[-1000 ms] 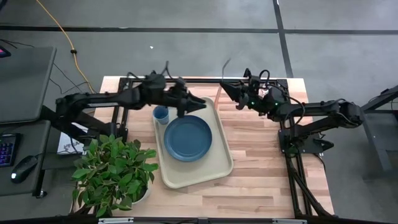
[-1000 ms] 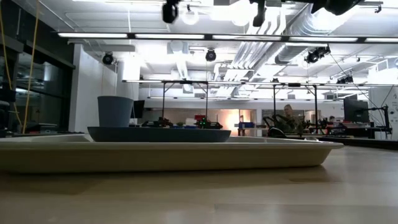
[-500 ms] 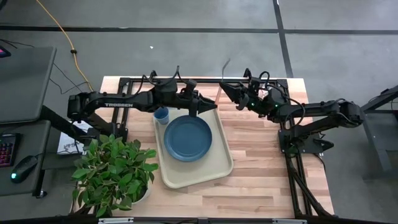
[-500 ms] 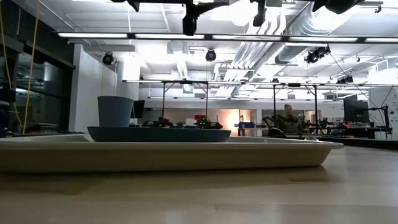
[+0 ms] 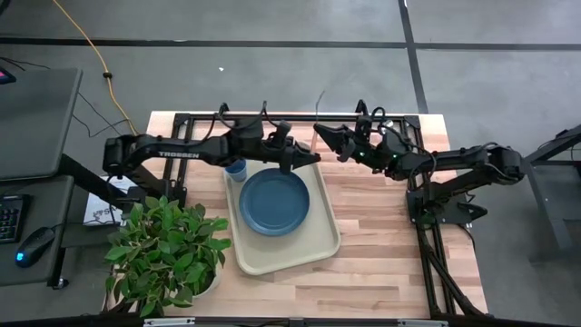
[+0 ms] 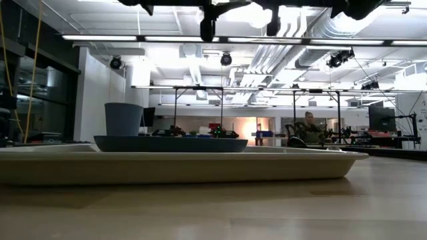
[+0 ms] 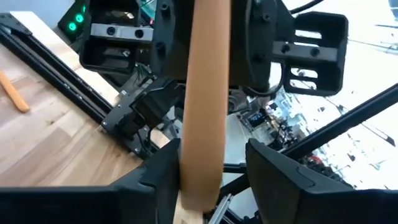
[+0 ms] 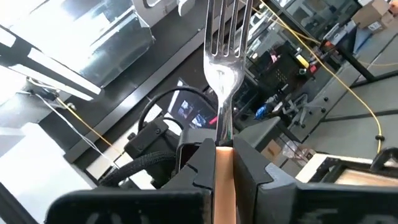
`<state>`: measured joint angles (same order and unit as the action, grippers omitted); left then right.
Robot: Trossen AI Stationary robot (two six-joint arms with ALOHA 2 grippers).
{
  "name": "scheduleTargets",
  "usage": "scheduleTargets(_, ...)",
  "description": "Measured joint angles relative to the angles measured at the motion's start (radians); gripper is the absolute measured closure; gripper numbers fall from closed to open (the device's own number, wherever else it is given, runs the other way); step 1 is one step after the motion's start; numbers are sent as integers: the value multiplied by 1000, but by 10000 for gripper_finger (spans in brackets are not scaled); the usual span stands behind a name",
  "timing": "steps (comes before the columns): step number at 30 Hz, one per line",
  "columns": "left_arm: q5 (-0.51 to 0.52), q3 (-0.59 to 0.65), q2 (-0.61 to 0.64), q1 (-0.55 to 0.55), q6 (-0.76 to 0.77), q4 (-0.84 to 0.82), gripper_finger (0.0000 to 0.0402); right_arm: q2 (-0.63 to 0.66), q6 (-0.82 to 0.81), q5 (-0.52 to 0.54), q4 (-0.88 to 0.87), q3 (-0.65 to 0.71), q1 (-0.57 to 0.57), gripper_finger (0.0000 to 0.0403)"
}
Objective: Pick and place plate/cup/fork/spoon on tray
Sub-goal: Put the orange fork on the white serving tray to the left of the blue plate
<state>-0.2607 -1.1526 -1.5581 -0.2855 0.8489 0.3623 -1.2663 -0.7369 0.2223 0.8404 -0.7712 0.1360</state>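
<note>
The slate-blue plate [image 5: 274, 202] lies on the beige tray [image 5: 318, 245]. The light-blue cup [image 5: 236, 170] stands on the tray's far left corner, partly under my left arm. Plate [image 6: 170, 143], cup [image 6: 123, 119] and tray [image 6: 180, 167] also show in the low view. My left gripper [image 5: 307, 158] is high over the tray's far edge, still open, closing around the fork's orange handle [image 7: 202, 93]. My right gripper [image 5: 320, 133], just beyond it, is shut on the fork [image 8: 222, 37]. My left gripper [image 7: 208, 163] is not yet shut on the orange handle [image 7: 198, 158] between its two fingers. The fingers point toward the table's right, and the handle runs across them, up to my right gripper. The utensil is lifted clear of the tray. My right gripper [image 8: 222, 152] pinches the fork's orange handle [image 8: 223, 163] between its two fingers, close to the silver neck. The fingers come from the table's right. The fork stands across them, its tined head [image 8: 225, 25] sticking out toward the far side, clear of the table.
A potted plant [image 5: 168, 250] stands at the near left. A black frame [image 5: 209, 118] runs along the table's far edge. Bare wood [image 5: 381, 236] lies right of the tray. A short orange piece [image 7: 12, 93] lies on the wood. A person [image 6: 308, 123] shows far behind.
My left gripper has gone toward the table's right, along the tray's far edge, still open, to the fork's handle. My right gripper has shifted a little toward the left with the fork. The two grippers now stand close together.
</note>
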Motion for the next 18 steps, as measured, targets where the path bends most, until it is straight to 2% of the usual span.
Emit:
scheduleTargets(6, -16, 0, 0, -10, 1, -4, 282, 15, 22, -22, 2, 0, 0, 393)
scheduleTargets(12, -62, 0, 2, -31, -18, -5, 353, 13, 18, -33, -16, 0, 1, 386)
scheduleTargets(15, -73, 0, 2, -35, -35, -9, 354, 13, 19, -57, -17, 0, 2, 378)
scheduleTargets(18, -108, 0, 15, -50, -48, -27, 354, 23, 11, -88, -41, 0, 8, 353)
